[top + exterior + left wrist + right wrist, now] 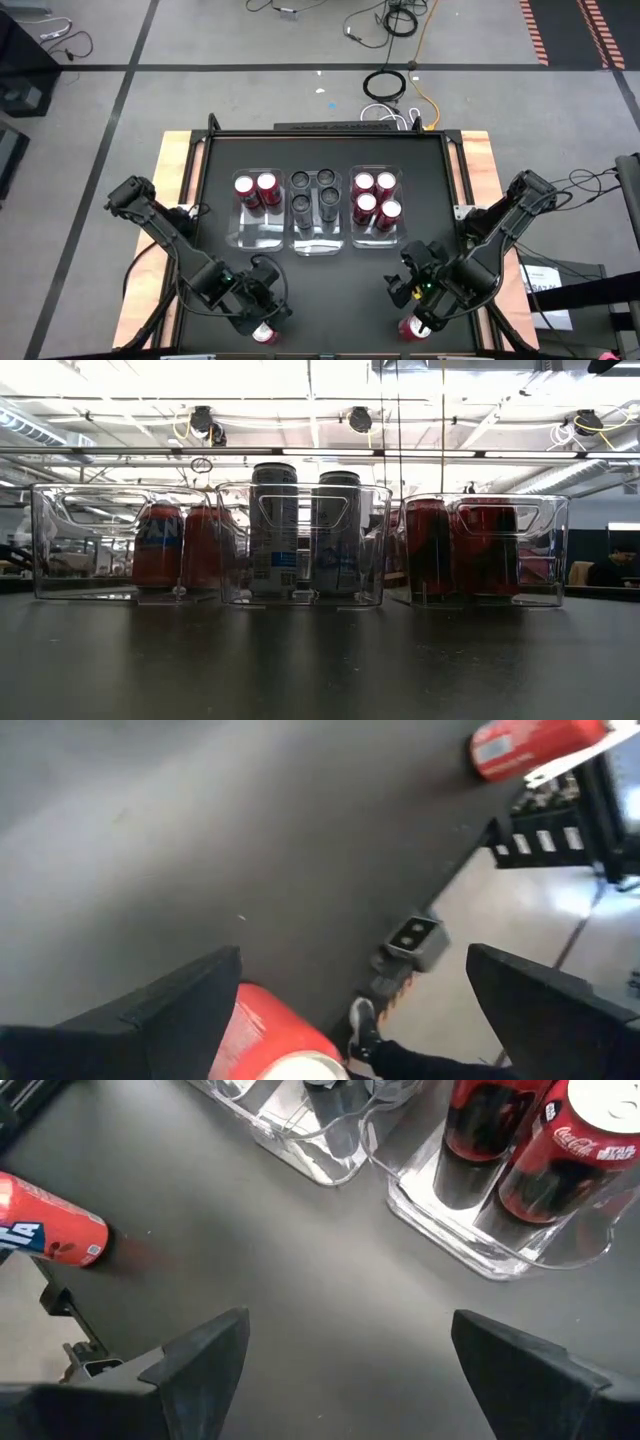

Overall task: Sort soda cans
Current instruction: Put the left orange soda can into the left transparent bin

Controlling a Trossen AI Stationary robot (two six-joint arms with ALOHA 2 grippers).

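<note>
Red soda cans [374, 198] with silvery tops and dark ones [315, 195] stand in clear bins [258, 236] mid-tabletop. At the near edge, the open left hand [262, 318] hovers above a red can [264, 335]. The right hand [412, 300], also open, is beside another [411, 327].

Two red soda cans [256, 190] stand upright in the left clear bin [258, 236], four dark grey cans [314, 194] in the middle bin [318, 246], and four red cans [374, 197] with silvery tops in the right bin [376, 238]. Another red can [264, 334] sits at the table's near edge on the left side. One more red can [412, 327] sits at the near edge on the right.
</note>
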